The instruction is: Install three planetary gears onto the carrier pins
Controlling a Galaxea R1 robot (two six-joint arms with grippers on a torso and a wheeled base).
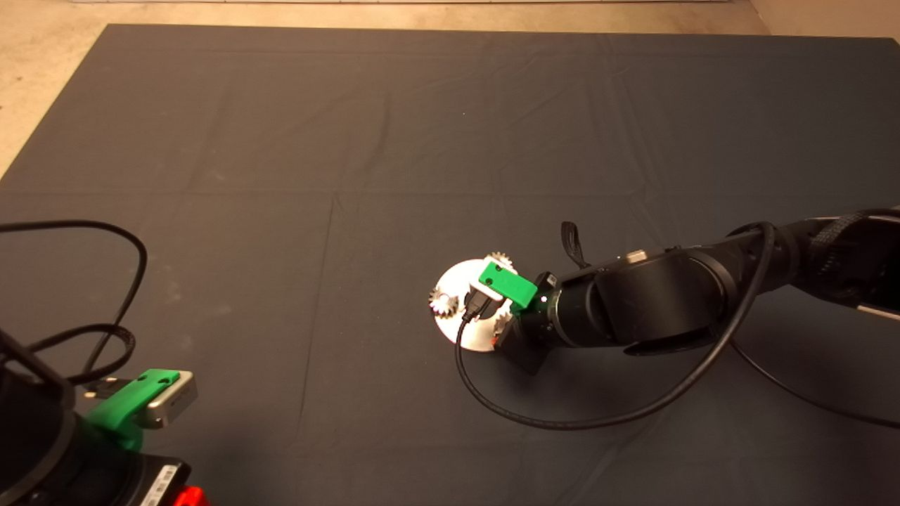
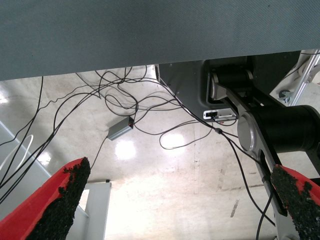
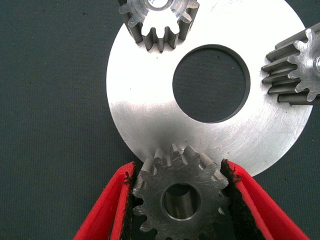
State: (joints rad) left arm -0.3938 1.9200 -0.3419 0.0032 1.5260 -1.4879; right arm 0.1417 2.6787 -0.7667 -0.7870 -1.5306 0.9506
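Observation:
The round silvery carrier disc (image 3: 145, 100) with a central hole lies on the dark mat. Two planetary gears sit on it over carrier pins, one gear (image 3: 157, 22) at one edge and another gear (image 3: 295, 65) further round the edge. My right gripper (image 3: 176, 167) is shut on a third gear (image 3: 180, 200), held flat at the disc's rim, with no pin showing in its bore. In the head view the right gripper (image 1: 492, 320) hangs over the disc (image 1: 457, 281), hiding part of it. My left gripper (image 2: 180, 200) is parked at the lower left, open.
A black cable (image 1: 562, 414) loops on the mat just in front of the right arm. Another cable (image 1: 105, 281) curls at the left near the parked arm. The left wrist view shows the floor with wires and a small grey box (image 2: 120, 130).

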